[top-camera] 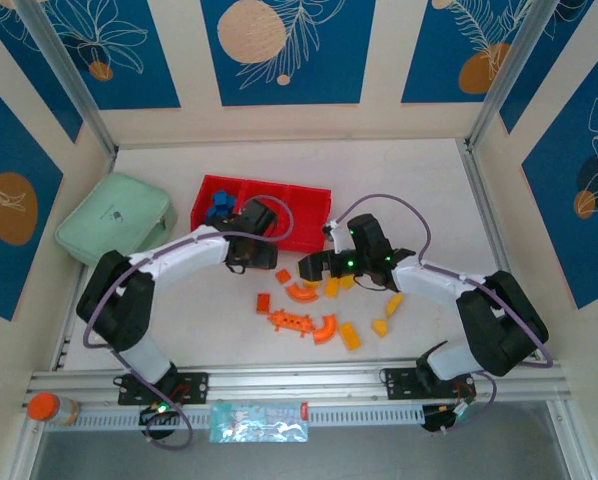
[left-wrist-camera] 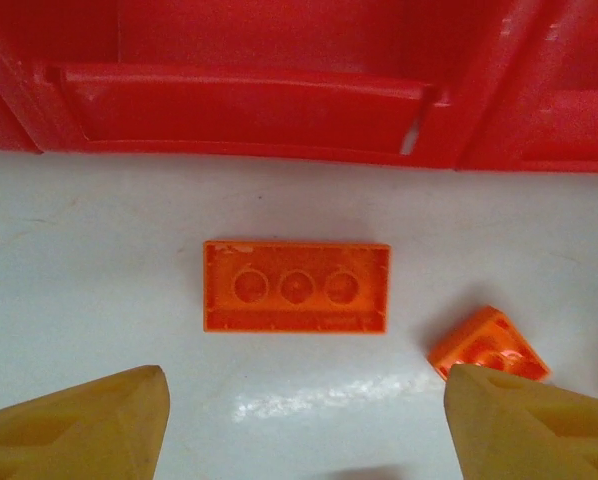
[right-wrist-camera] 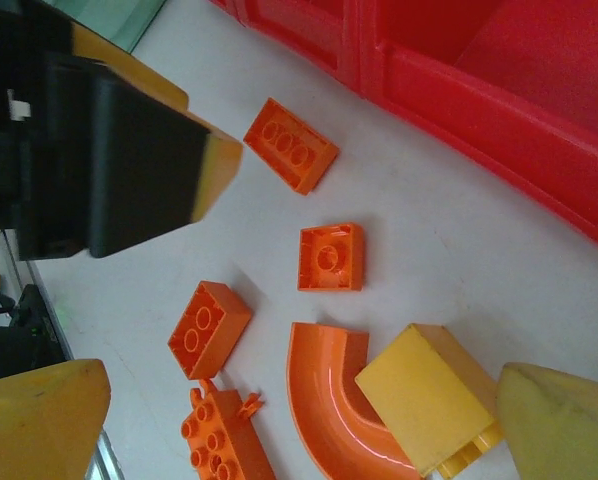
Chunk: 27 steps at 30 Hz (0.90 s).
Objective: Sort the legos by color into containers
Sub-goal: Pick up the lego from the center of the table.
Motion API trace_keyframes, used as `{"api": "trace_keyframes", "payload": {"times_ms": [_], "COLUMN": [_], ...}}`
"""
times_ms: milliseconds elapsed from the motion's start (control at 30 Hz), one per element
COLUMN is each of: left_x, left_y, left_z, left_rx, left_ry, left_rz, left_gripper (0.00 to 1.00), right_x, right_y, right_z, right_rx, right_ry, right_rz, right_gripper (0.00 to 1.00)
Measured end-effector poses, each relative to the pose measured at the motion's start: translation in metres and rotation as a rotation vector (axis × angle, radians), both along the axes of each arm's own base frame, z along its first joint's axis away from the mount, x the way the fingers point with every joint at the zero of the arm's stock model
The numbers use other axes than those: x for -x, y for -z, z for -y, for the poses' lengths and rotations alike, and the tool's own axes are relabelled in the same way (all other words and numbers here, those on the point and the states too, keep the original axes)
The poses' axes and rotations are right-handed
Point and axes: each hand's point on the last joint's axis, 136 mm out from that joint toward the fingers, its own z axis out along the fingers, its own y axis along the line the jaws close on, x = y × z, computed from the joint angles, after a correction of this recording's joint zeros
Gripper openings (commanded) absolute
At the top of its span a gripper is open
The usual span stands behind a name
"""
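As left jaws gape, orange brick (left-wrist-camera: 296, 287) near tray (left-wrist-camera: 244, 100)

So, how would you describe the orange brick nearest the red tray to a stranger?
Find the red tray; on the white table before its near wall lies a long orange brick, parallel to it. It shows three round hollows in a row; its orange neighbour is smaller, square.

Ahead of the left gripper (left-wrist-camera: 304, 390), the red tray (left-wrist-camera: 249, 100) is cropped by the top edge; a small orange brick (left-wrist-camera: 479, 345) is partly covered by one finger (left-wrist-camera: 529, 430).
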Motion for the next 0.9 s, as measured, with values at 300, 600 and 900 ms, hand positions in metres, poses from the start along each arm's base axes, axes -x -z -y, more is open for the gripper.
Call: {"api": "trace_keyframes", "payload": {"times_ms": [300,600,900], "left_x": [-0.008,-0.015,-0.017], "left_y": [0.033,0.048,0.052], "left_z": [0.001,0.001,0.003], "left_rx": [-0.055,-0.065,-0.053], "left_ry": [-0.006,-0.016,-0.013], "left_rz": [-0.028,-0.035,-0.038], "left_gripper": [0.83,0.74,0.57], "right_x": [-0.001,-0.004,-0.004], "right_y": [0.002,0.002,0.003], "right_z": [0.000,0.001,0.002], "right_rx": [0.003,0.013,0.014], "right_ry": [0.003,0.015,0.013], "right_rz": [0.023,0.031,0.032], "right_gripper": [0.99,0.99,0.99]}}
